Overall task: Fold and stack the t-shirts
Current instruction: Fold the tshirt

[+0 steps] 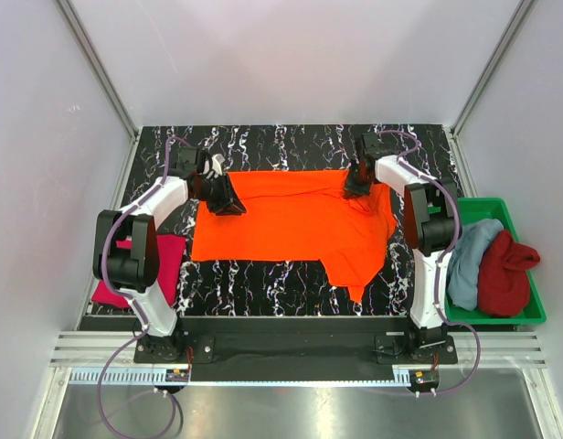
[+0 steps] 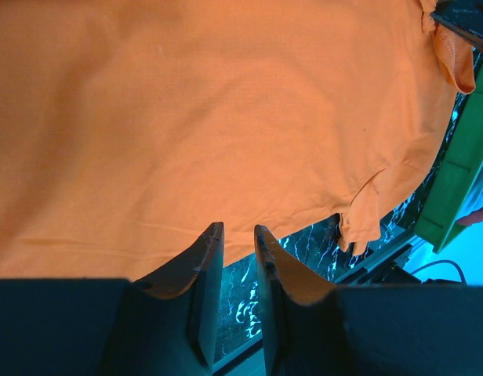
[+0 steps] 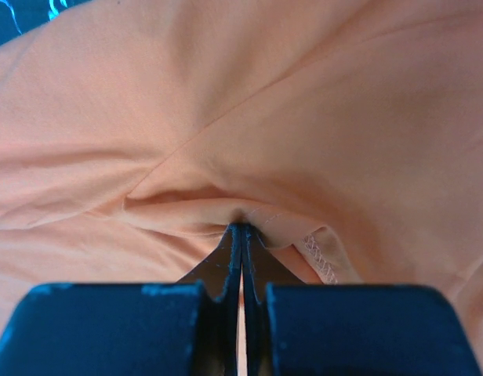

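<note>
Overhead view, wrist views close, orange t-shirt (image 1: 281,224) shared

Orange t-shirt (image 1: 291,224), black-white marbled table (image 1: 263,274)

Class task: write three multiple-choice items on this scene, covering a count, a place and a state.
1. How many shirts lie in the green tray? A one; B two; C four.
2. Where is the magenta-pink shirt? A in the tray; B at the table's left side; C at its far edge.
3. The right gripper is: A wide open; B out of view; C shut on the orange shirt.
Key: 1B, a light blue shirt and a dark red shirt; 2B, left of the orange shirt; 3C, cloth pinched between closed fingers.
</note>
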You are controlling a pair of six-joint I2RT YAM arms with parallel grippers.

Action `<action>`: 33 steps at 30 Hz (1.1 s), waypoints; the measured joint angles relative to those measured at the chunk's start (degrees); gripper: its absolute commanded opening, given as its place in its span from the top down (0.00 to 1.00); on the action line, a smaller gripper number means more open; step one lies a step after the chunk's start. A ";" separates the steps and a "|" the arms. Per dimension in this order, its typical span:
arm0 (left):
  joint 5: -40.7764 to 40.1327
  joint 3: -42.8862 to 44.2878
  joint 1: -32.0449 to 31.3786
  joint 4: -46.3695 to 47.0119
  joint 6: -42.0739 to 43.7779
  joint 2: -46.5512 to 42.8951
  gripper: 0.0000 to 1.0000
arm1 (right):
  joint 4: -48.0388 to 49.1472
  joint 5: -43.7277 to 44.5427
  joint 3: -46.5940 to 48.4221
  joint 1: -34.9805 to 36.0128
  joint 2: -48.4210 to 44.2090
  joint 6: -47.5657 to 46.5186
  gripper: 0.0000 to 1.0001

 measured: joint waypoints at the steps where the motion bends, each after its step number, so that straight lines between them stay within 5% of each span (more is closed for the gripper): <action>1: -0.02 0.00 0.02 0.00 -0.02 0.00 0.73 | -0.02 -0.17 -0.50 0.00 -0.39 0.24 1.00; 14: -0.02 0.00 0.59 0.00 -0.02 -0.02 0.74 | -2.49 -4.28 -8.26 0.11 -8.90 2.95 1.00; 18: 0.00 0.00 0.57 0.00 -0.04 -0.02 0.74 | -2.71 -5.14 -7.74 0.17 -8.31 2.47 0.84; 33: 0.20 -0.26 1.62 -0.02 -0.02 -0.02 0.74 | -4.48 -2.67 -0.22 0.22 -1.44 0.37 0.65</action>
